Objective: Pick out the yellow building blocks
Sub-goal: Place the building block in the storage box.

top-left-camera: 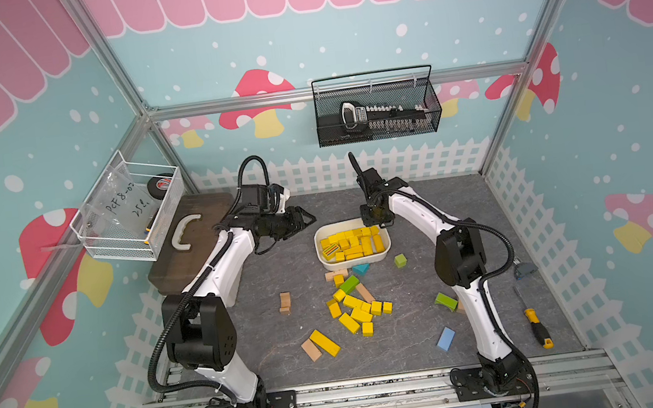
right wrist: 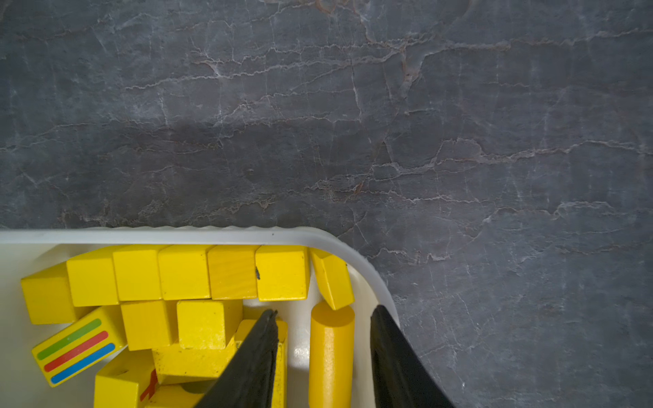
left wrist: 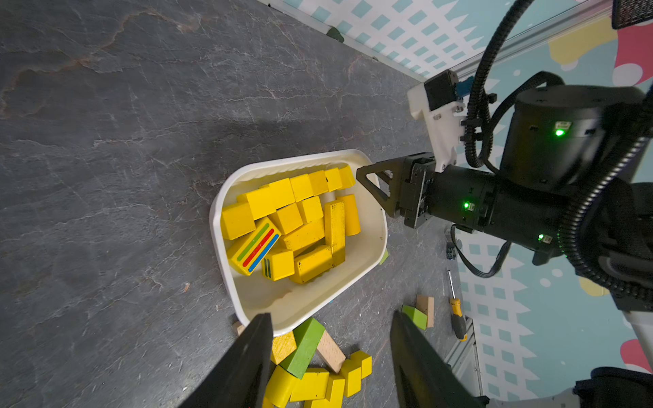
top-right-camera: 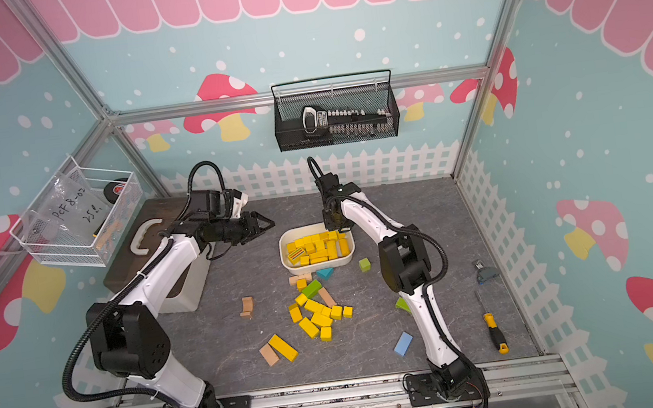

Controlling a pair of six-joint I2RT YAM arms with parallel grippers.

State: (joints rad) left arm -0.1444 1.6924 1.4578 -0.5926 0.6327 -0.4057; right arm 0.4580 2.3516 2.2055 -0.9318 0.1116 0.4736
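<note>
Both grippers are up by the tub, and loose yellow blocks lie back toward the bases.

The left gripper (top-left-camera: 306, 219) hovers left of the white tub (top-left-camera: 348, 264), fingers spread and empty. A long yellow bar (top-left-camera: 324, 342) lies flat on the table (top-left-camera: 282, 268), slanting, on the left arm's side. The loose yellow blocks (top-left-camera: 355, 308) cluster about midway between the arms, on the tub's near side. More of them fill the tub. The right gripper (right wrist: 325, 311) hangs over the tub's far right corner, fingers spread, with a yellow cylinder (right wrist: 331, 353) lying below the gap, apparently untouched. Either arm would likely have to draw back toward its base.
</note>
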